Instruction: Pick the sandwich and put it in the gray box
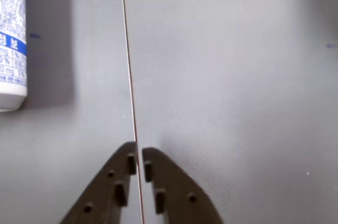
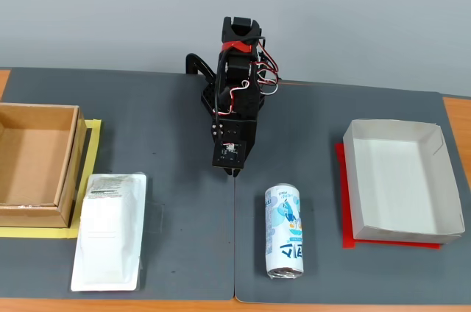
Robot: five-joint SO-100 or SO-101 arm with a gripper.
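In the fixed view we see the arm [image 2: 237,84] standing at the far middle of the table [image 2: 176,117], which is covered by two dark gray mats that meet in a thin seam [image 2: 235,238]. The end effector [image 2: 232,171] points down at the mat, just above this seam, and it holds nothing. In the wrist view the end effector [image 1: 139,156] shows its two dark fingers [image 1: 158,182] almost together, with only a narrow slit between the tips, so we call it clenched and empty; the seam [image 1: 128,65] runs straight up from that slit. The sandwich [image 2: 109,231] lies flat on the mat at the near left of the fixed view, with its small printed label [image 2: 107,187] at the far end, just beside the brown cardboard box [image 2: 37,165], which sits on a yellow sheet [image 2: 91,143]. The sandwich is well apart from the end effector. The gray box [image 2: 434,135] stands at the right side on a red sheet [image 2: 343,201], and its inside is bare. Between the sandwich and the gray box lies the drink can [image 2: 285,231] on its side, near the seam. In the wrist view we see this drink can [image 1: 11,39] at the left edge.
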